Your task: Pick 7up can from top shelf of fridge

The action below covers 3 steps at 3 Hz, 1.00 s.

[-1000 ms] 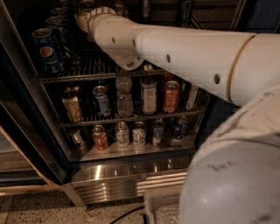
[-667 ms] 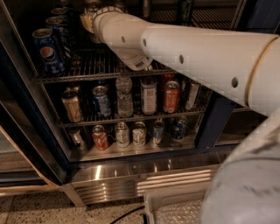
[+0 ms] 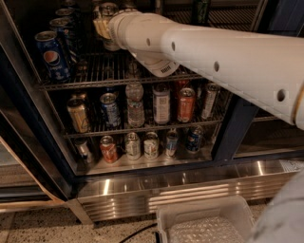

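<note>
Crowding 7up can (image 3: 108,9), end effector (image 3: 102,26) — Pepsi cans (image 3: 52,56) just beside

Reaching in from the right, my gripper (image 3: 101,24) is at the 7up can (image 3: 109,9) on the fridge's (image 3: 142,187) top shelf (image 3: 88,73), right of the Pepsi cans (image 3: 51,56). A plastic bin (image 3: 204,219) sits on the floor in front.

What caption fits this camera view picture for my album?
Robot's gripper at the 7up can on the fridge's top shelf, near the blue Pepsi cans.
</note>
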Available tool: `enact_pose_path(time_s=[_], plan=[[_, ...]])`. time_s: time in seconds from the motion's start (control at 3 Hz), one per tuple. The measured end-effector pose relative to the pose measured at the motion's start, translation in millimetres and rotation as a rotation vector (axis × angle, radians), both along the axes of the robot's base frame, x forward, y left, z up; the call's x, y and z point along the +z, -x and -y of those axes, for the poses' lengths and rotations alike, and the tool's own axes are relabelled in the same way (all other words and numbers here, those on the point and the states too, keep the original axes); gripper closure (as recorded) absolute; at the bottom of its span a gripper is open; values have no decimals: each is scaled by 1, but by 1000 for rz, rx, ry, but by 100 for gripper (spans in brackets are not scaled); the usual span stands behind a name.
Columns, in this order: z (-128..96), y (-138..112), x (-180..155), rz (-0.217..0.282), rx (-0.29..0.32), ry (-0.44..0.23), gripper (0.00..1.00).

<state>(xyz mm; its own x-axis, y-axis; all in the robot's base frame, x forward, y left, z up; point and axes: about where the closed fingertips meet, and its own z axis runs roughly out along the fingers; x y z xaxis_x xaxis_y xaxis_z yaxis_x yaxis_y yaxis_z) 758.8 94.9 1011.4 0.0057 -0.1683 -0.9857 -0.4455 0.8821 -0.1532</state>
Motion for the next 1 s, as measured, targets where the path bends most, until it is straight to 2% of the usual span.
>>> enact_pose_path(time_s=[1.0], plan=[[9,17,-1,-50,143,31,100]])
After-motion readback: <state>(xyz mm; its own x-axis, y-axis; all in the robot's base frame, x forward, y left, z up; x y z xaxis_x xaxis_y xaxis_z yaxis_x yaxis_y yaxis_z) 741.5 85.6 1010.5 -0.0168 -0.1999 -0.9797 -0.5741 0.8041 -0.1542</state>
